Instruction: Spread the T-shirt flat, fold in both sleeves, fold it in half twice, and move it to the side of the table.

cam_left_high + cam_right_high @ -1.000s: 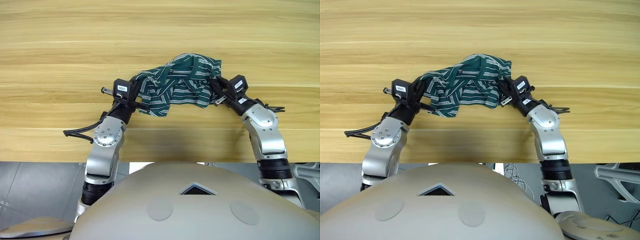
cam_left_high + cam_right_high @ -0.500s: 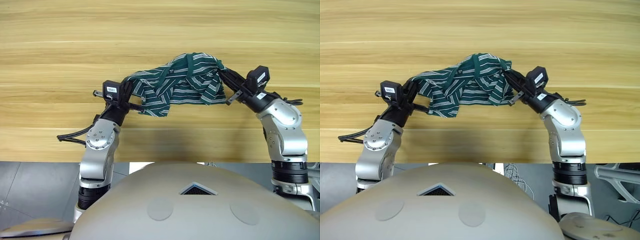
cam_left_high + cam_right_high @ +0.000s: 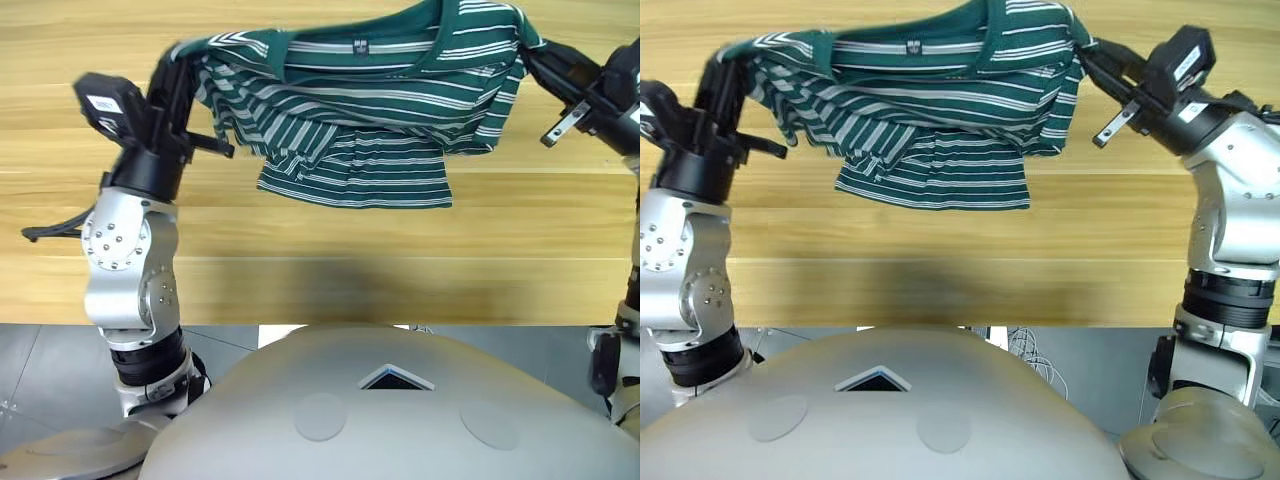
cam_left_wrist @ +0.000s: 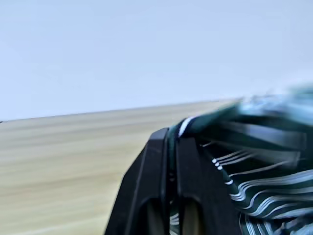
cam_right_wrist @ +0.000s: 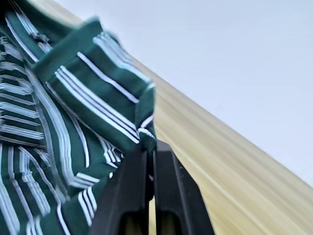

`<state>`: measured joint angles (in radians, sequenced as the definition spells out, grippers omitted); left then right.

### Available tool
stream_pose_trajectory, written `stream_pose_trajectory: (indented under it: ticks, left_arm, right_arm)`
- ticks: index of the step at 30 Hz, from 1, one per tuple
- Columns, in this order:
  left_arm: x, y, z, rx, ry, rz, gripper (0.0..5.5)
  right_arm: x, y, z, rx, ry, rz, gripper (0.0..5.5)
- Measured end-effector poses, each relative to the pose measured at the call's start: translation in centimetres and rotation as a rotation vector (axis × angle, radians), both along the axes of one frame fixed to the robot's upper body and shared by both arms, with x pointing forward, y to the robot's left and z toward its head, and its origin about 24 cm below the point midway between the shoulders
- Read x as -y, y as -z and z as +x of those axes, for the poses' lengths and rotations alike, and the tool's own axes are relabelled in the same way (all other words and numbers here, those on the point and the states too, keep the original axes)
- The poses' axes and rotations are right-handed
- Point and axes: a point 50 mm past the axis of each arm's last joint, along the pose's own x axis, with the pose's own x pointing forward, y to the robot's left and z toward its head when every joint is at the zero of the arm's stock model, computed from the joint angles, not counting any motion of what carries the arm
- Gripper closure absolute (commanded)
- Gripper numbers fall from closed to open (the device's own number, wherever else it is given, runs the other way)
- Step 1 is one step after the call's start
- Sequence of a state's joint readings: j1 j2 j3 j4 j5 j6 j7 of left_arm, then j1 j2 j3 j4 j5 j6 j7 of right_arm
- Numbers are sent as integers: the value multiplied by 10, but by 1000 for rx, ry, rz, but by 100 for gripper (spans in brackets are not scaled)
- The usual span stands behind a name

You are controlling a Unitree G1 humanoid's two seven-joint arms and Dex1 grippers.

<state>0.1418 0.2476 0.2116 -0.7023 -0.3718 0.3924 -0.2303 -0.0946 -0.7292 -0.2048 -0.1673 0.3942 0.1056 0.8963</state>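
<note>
Up and apart since a second ago: left hand (image 3: 178, 80) and right hand (image 3: 538, 62) have raised the T-shirt (image 3: 360, 110) above the surface (image 3: 320, 250); it hangs stretched between them, collar uppermost, hem sagging; each hand is pinched closed on a shoulder of the garment; I judge the fabric light, limp and prone to bunching; shoulder seams look the best hold for laying it flat.

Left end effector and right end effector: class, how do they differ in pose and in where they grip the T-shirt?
The left end effector points forward, roughly level; the right end effector slants in nearly sideways. The left grips the T-shirt at its left end, the right at its right end. Both are shut on the cloth, holding it stretched above the table.
</note>
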Motion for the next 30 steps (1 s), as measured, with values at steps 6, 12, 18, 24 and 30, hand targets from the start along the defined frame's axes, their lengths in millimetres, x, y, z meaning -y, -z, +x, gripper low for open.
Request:
stream_pose_trajectory:
  ticks: [6,12,18,24,30]
  left_arm:
    - [-8,-38,16,109,42,28,550]
    - [-14,-85,17,216,81,108,550]
    - [-28,-126,56,215,108,58,550]
    - [-32,-116,148,-20,48,41,550]
    - [-40,-129,203,-114,-157,108,550]
  right_arm:
    - [2,-47,5,152,-141,-4,549]
    - [-2,-95,0,340,-258,-34,549]
    - [-12,-127,46,374,-139,108,549]
    - [-36,-104,118,200,39,162,549]
    - [-69,-118,169,155,328,135,549]
